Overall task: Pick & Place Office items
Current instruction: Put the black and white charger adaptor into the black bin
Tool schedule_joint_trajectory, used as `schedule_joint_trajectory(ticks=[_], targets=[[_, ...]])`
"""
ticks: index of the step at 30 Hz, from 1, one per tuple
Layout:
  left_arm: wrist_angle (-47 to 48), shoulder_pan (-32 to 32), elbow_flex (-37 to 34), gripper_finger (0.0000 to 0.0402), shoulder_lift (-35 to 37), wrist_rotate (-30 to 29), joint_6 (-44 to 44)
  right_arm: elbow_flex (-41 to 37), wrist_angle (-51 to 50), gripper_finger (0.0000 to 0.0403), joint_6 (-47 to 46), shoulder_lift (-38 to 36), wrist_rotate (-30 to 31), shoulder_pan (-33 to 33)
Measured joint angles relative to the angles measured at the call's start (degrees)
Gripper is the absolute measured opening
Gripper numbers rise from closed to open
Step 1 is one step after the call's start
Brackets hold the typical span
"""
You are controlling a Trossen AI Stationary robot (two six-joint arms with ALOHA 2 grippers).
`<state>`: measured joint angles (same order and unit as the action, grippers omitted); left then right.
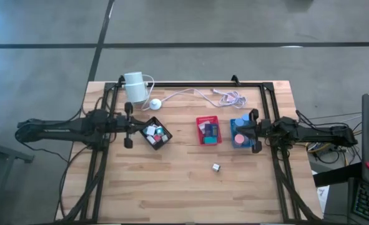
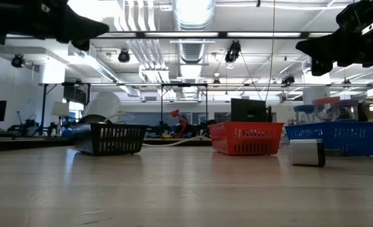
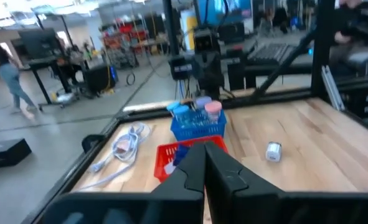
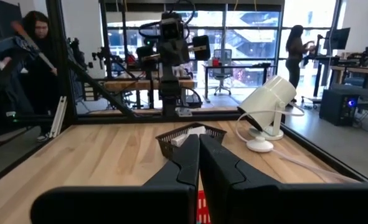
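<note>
Grey concrete floor (image 1: 234, 25) around the wooden table (image 1: 172, 187); ceiling ducts (image 2: 189, 16), tall windows (image 4: 252, 37), desks (image 4: 233, 67) behind.

Near half of table (image 1: 172, 200): we see bare wood apart from one small silver piece (image 1: 216, 167), well apart from the trays.
Middle row: black tray (image 1: 156, 135), red tray (image 1: 208, 130) and blue tray (image 1: 240, 132) stand apart, with gaps between.
Far edge: white cylinder (image 1: 134, 87) and its cable (image 1: 196, 95) block our way.
Sides: dark frame rails (image 1: 275, 156) hem us in.
</note>
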<state>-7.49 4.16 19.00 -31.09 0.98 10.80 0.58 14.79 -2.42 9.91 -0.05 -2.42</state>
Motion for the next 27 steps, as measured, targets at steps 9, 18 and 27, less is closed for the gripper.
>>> schedule_joint_trajectory(ticks=[9, 18, 27], targets=[[-1.59, 0.3, -9.38, 0.0002, 15.4, -3.07, -6.44, 0.0, 0.14, 0.0008, 2.02, 1.84, 0.09, -0.01], [-4.51, 0.33, -17.16, 0.0001, 19.81, -3.5, -8.08, -0.02, 0.7, 0.0008, 2.45, 3.06, 0.26, 0.0], [-4.72, 0.31, -18.28, 0.0001, 20.07, -0.85, -5.89, -0.02, 1.47, 0.0008, 2.16, 2.97, 0.26, 0.0]])
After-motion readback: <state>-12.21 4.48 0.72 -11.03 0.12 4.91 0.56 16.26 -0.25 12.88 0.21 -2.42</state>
